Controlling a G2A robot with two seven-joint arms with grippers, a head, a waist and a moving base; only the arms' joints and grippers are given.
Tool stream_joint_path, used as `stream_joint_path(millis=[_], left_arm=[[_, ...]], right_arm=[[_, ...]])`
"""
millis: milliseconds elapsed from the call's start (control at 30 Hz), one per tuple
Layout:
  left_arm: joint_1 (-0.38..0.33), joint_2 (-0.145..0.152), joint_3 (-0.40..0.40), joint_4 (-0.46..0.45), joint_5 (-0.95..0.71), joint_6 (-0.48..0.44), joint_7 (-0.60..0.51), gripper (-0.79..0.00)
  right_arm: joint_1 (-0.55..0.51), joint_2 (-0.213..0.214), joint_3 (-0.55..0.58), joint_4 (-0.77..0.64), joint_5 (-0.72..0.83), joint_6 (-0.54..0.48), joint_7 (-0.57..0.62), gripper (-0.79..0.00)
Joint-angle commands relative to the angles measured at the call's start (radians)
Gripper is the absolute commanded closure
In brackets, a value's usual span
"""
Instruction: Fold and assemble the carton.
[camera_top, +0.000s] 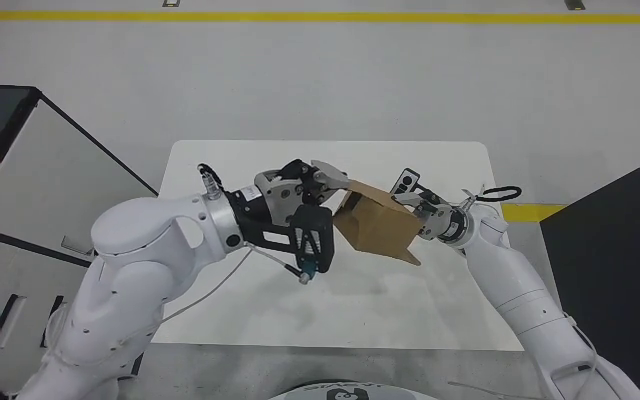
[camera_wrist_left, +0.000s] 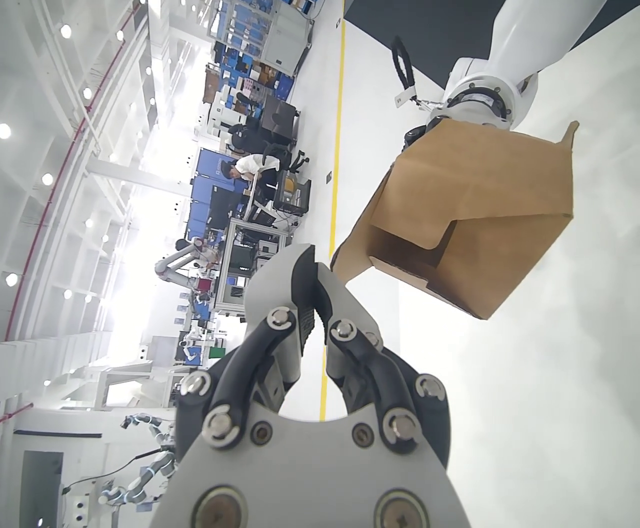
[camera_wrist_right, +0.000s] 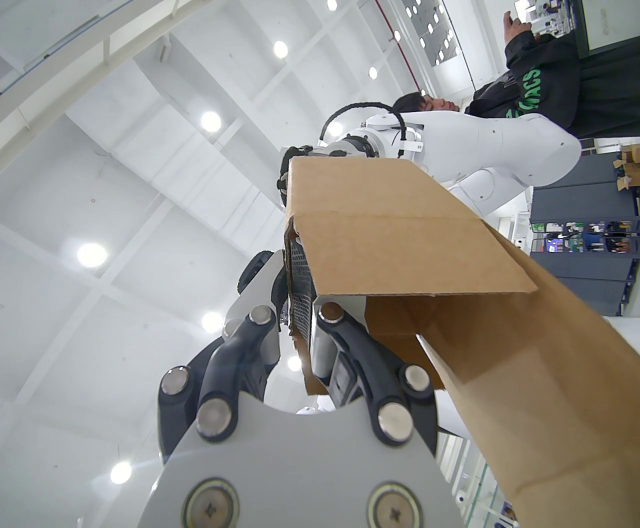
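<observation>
Table (camera_top: 200, 165) partly behind carton (camera_top: 378, 226) in right pincer (camera_wrist_right: 297, 285)

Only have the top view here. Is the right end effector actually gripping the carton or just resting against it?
Observer: Gripping. In the right wrist view the right end effector is clamped on a wall edge of the carton, with the cardboard between its fingers.
Operator: Is the left one holding anything?
Observer: No. In the left wrist view the left end effector is shut on nothing, its tips right beside a flap corner. I can't tell if they touch.
Operator: Is that end of the carton closed?
Observer: No, it's open. A side flap stands out toward the left end effector, and the dark inside shows past it.
</observation>
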Motion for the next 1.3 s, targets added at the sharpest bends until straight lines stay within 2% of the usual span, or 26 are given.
stream_joint_path(millis=[0, 467, 1267], left_arm=[[0.002, 0.001, -0.001, 0.0, 0.001, -0.004, 0.006, 0.0], [0.036, 0.014, -0.024, 0.0, 0.026, -0.049, 0.07, 0.0], [0.062, 0.026, -0.018, 0.0, 0.059, -0.046, 0.11, 0.0]], right_arm=[[0.0, 0.0, 0.0, 0.0, 0.0, 0.0, 0.0, 0.0], [0.0, 0.0, 0.0, 0.0, 0.0, 0.0, 0.0, 0.0], [0.0, 0.0, 0.0, 0.0, 0.0, 0.0, 0.0, 0.0]])
